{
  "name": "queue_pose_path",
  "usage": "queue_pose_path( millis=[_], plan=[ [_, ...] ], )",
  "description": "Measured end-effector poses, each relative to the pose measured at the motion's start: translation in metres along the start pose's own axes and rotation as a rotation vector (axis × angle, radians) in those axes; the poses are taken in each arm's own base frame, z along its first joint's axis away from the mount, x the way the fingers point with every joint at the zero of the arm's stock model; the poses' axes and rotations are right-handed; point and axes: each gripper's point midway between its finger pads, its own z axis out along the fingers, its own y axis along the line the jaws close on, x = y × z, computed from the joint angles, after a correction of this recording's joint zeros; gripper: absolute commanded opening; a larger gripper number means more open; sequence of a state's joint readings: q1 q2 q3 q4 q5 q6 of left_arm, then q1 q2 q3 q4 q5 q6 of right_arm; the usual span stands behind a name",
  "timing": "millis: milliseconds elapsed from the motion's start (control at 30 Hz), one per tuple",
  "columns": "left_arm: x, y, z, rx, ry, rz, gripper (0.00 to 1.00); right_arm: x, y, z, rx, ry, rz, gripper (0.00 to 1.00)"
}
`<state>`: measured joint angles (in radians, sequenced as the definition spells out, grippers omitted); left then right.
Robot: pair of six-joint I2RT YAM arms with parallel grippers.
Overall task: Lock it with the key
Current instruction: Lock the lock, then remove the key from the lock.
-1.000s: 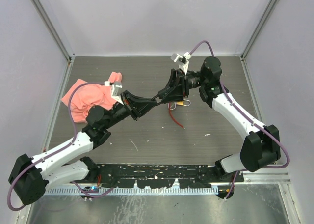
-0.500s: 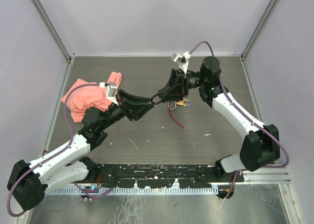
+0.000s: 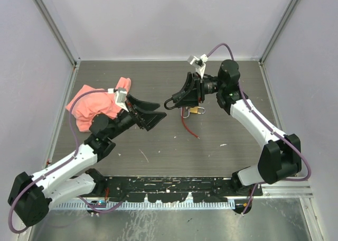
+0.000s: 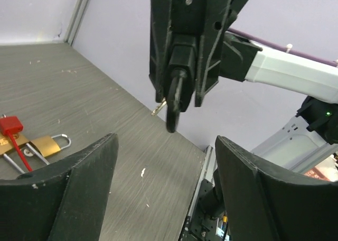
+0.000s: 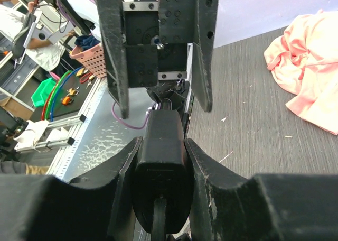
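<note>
Grey wood-grain table (image 3: 212, 105) fills the floor of a booth with pale lilac walls and metal corner posts. A pink cloth (image 3: 92, 103) lies crumpled toward the left side, behind the left arm. Near the middle, brass padlocks (image 3: 194, 110) lie flat on the boards. A red cord (image 3: 188, 127) trails from them toward the near edge, and its red tab rests just beside them in the left wrist view.

The right gripper (image 3: 176, 100) hangs above the table, just left of the padlocks and clear of them. Its fingers are pressed onto the body of a black padlock. From the right wrist, the black padlock's body sits squeezed between the two pads. The left gripper (image 3: 161, 110) faces it from close by, fingers spread wide and holding nothing, not touching the black padlock. Only open air lies between the two grippers.

The black padlock's long axis runs roughly along the line of the right fingers, out toward the left gripper. Its black shackle sticks out past the fingertips. From the left wrist, a short bit of metal blade shows beside the shackle, slanting down toward the table. Its tip is too small to make out.
</note>
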<state>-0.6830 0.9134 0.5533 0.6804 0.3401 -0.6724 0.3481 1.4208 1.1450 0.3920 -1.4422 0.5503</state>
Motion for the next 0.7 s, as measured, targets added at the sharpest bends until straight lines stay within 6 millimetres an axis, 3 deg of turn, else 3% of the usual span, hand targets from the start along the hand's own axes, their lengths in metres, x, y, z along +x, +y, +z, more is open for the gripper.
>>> queue_pose_path(
  millis=[167, 333, 400, 467, 533, 567, 667, 700],
  plan=[
    [0.012, 0.013, 0.013, -0.027, 0.042, -0.051, 0.62, 0.001, 0.002, 0.003, -0.009, 0.005, 0.002, 0.01],
    [0.012, 0.012, 0.025, -0.005, 0.045, -0.092, 0.5, 0.004, 0.0, 0.005, -0.015, 0.009, 0.009, 0.02],
    [0.009, 0.009, 0.027, 0.009, 0.037, -0.098, 0.37, 0.006, -0.001, 0.007, -0.018, 0.012, 0.017, 0.02],
    [0.006, 0.006, 0.027, 0.022, 0.028, -0.106, 0.14, 0.008, -0.001, 0.008, -0.021, 0.015, 0.021, 0.03],
    [0.005, 0.004, 0.028, 0.033, 0.028, -0.103, 0.02, 0.009, -0.002, 0.009, -0.023, 0.017, 0.022, 0.07],
    [0.005, 0.002, 0.028, 0.04, 0.029, -0.101, 0.0, 0.01, -0.002, 0.009, -0.022, 0.017, 0.026, 0.15],
    [0.007, 0.0, 0.027, 0.06, 0.04, -0.084, 0.0, 0.011, -0.002, 0.009, -0.022, 0.019, 0.049, 0.61],
    [0.007, 0.001, 0.027, 0.06, 0.041, -0.086, 0.0, 0.011, -0.002, 0.009, -0.02, 0.019, 0.046, 0.7]
  ],
)
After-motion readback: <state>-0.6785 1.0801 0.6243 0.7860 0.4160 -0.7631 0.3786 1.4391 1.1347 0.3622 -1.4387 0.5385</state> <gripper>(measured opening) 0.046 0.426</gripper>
